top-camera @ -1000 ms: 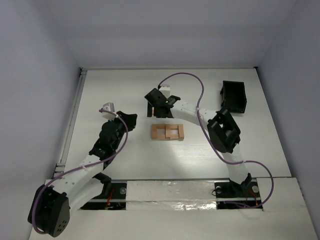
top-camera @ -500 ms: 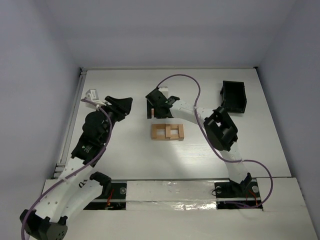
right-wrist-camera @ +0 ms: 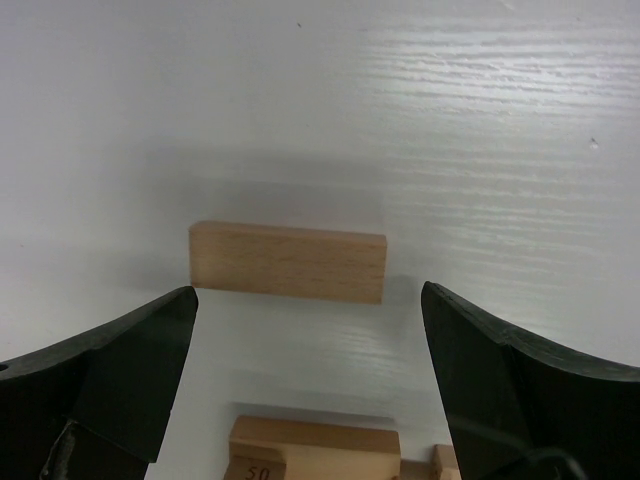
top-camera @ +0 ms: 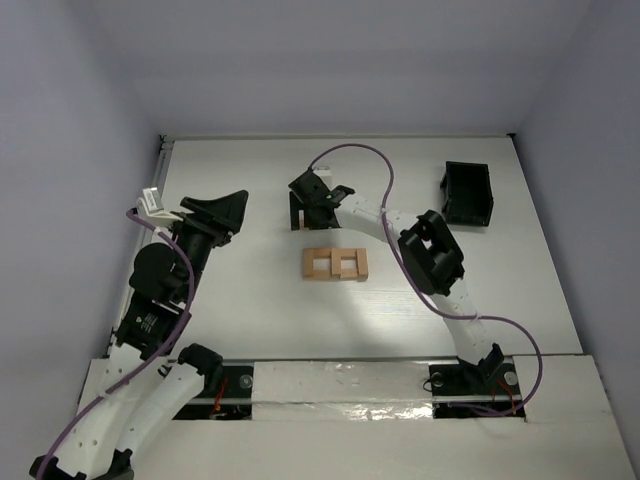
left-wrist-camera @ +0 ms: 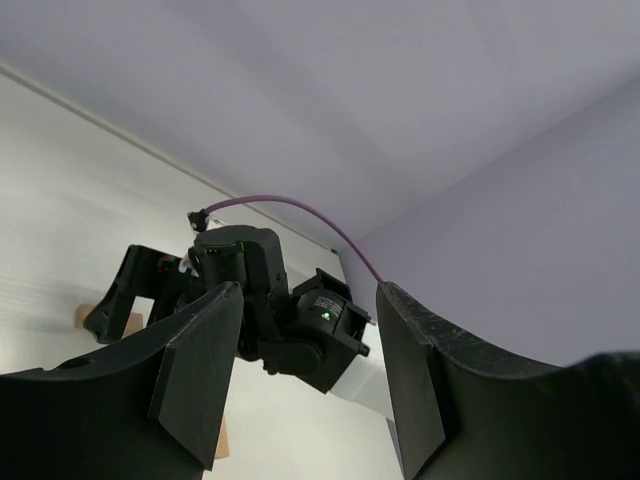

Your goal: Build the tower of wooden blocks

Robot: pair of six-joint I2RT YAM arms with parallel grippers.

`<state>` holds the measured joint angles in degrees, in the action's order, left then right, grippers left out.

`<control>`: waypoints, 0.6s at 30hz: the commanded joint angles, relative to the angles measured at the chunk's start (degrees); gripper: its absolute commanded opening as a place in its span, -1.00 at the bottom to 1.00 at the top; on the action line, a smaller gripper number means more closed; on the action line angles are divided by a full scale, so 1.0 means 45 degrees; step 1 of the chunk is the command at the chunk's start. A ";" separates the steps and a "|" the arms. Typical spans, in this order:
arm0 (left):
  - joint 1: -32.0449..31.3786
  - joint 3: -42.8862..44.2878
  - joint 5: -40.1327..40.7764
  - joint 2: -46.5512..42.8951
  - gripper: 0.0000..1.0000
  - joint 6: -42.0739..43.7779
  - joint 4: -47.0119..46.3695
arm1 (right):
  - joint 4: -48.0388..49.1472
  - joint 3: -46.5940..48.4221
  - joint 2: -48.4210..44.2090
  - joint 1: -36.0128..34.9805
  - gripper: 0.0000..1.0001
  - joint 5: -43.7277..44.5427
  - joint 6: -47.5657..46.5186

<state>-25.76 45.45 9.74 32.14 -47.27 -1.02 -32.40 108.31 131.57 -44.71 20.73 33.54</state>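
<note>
My right claw (right-wrist-camera: pixel 307 298) gapes wide over a loose wood block (right-wrist-camera: pixel 287 262); left claw (left-wrist-camera: pixel 310 295) spread apart, empty.

I see a low tower of light-tan blocks (top-camera: pixel 336 264) lying mid-tabletop (top-camera: pixel 250 300); one loose block (right-wrist-camera: pixel 288 262) lies flat, lengthwise, just beyond it.

This is a robotics lab test cell rather than a lived-in room. A plain white table (top-camera: pixel 250 300) is boxed in by bare pale lavender walls (top-camera: pixel 340 60). A white-and-black left robot arm (top-camera: pixel 150 300) is bolted on at seven o'clock and a matching right robot arm (top-camera: pixel 430 260) at five, either side of a crinkled silver foil tape strip (top-camera: pixel 340 375). A thin purple cable (top-camera: pixel 350 152) loops overhead. The only props are a small black plastic box (top-camera: pixel 468 192) at two o'clock and light-tan wooden blocks (top-camera: pixel 336 264) at the centre.
</note>
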 commanded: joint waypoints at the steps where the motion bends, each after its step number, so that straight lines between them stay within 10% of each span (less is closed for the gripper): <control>1: 0.0060 0.0524 0.0004 0.0104 0.05 -0.0141 -0.0126 | -0.0123 0.0832 0.0294 0.0013 0.99 -0.0095 -0.0363; 18: 0.0060 0.0564 0.0102 -0.0228 0.10 0.0054 -0.0048 | -0.0357 0.1710 0.1055 0.0013 0.99 -0.0388 -0.0441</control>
<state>-25.76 45.63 10.15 31.31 -47.44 0.49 -32.95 112.97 134.78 -44.71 18.81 32.51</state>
